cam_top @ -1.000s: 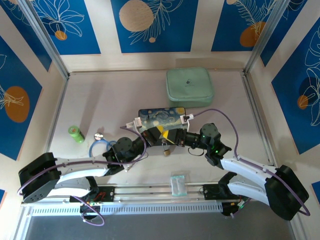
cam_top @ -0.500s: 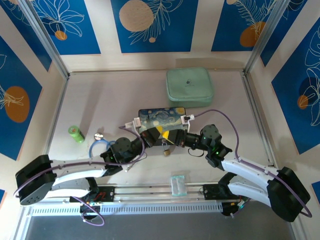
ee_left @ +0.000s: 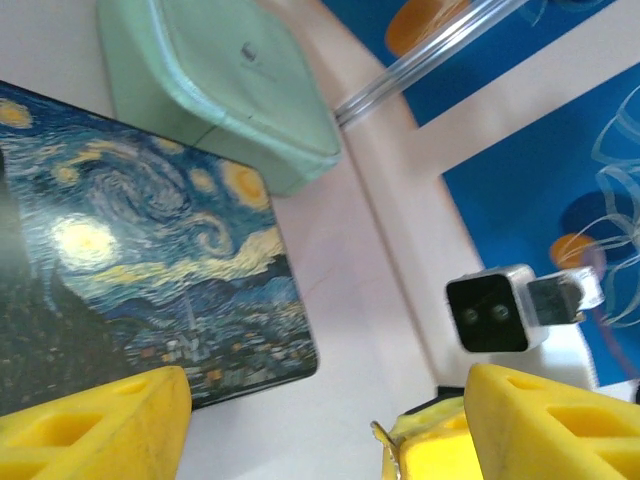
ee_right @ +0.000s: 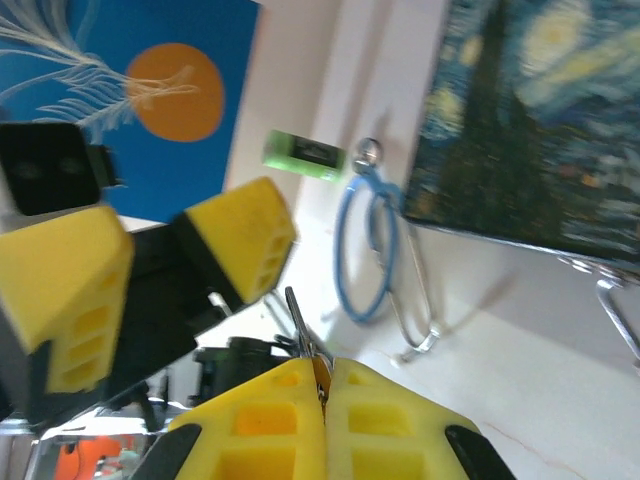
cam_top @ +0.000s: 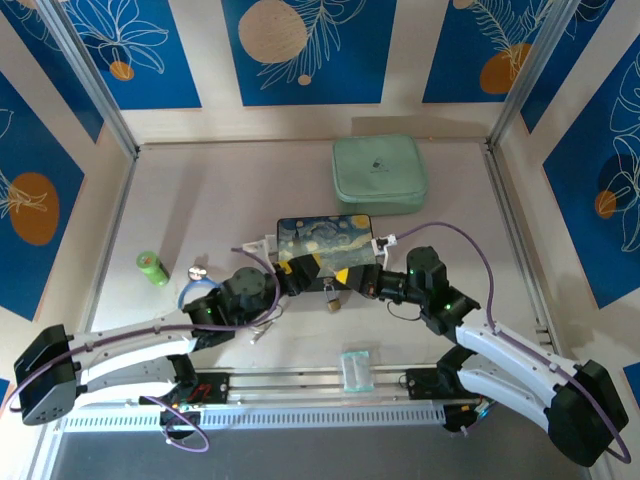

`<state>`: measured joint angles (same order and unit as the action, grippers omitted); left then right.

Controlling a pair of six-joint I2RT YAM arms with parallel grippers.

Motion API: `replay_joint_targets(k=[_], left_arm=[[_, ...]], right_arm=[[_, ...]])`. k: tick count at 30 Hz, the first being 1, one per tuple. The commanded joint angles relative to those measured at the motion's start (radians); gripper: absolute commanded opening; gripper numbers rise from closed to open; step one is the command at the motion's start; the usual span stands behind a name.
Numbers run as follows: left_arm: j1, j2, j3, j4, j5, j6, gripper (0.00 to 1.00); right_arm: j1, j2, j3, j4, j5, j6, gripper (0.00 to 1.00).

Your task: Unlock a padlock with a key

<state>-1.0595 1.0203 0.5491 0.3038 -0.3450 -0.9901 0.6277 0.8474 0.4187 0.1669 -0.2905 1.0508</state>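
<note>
L hand (ee_left: 328,400) wide apart; R hand (ee_right: 322,385) pinched on key (ee_right: 303,335), mostly hidden in grip

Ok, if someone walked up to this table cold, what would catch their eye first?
Probably the starry-night painted box in the middle of the table, with a mint green pouch beyond it. Just in front of the box the two yellow-padded claws come together: the left claw open, the right claw shut on a small key, close to a tiny brass padlock.
</note>
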Motion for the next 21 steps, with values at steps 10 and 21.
replay_joint_targets(k=[10, 21], left_arm=[[-0.135, 0.292, 0.092, -0.181, -0.154, 0.015, 0.75], [-0.143, 0.517, 0.085, 0.032, -0.157, -0.015, 0.69]], right_arm=[[-0.018, -0.030, 0.079, -0.441, 0.183, -0.163, 0.00], [-0.033, -0.035, 0.033, -0.454, 0.203, -0.164, 0.00]])
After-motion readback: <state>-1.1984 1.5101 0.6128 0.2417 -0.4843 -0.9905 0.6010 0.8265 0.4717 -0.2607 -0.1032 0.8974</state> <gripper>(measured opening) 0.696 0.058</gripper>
